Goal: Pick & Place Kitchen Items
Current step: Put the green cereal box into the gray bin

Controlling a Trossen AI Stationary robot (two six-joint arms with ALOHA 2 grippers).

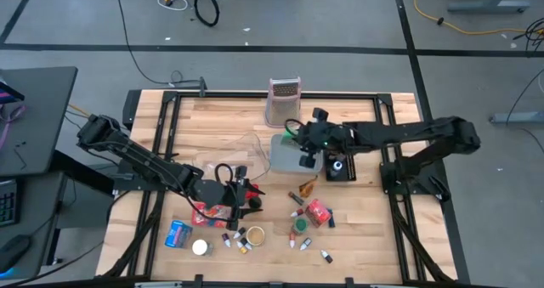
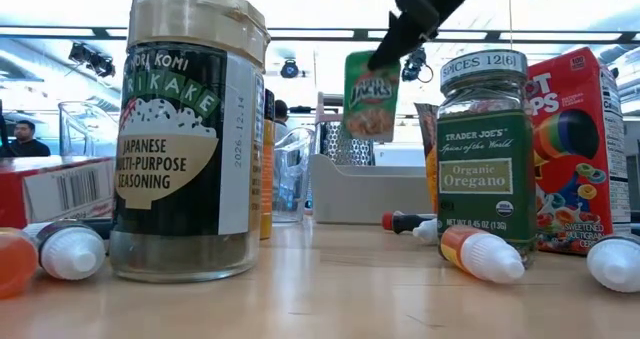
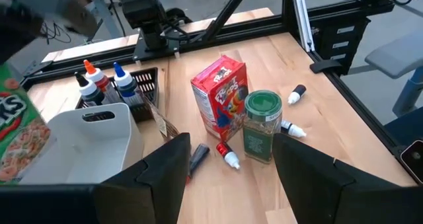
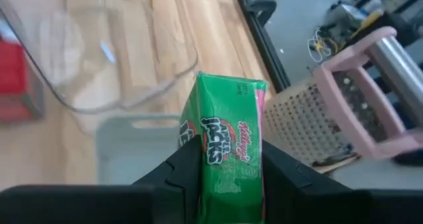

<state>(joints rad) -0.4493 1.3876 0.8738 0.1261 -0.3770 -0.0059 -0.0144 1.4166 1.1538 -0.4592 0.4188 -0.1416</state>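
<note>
Right now the right gripper point(image 4: 221, 168) grips the green cereal box point(image 4: 225, 141) upright, hanging directly above the grey tray point(image 1: 285, 152); the grater point(image 1: 284, 99) stands at twelve o'clock from it. Left gripper point(image 1: 242, 194) idles with fingers spread, nothing between them.

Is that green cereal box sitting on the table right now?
No, the right claw holds the green Apple Jacks box up in the air.

We can't read the tiny capsule-like pieces point(image 1: 299, 241) from above, too small; the furikake jar point(image 2: 188, 129) hides most of the table behind it in the low view, the cereal box point(image 2: 590, 149) is cut at the edge, and the green packet point(image 3: 18, 141) is cropped in the left wrist view
</note>
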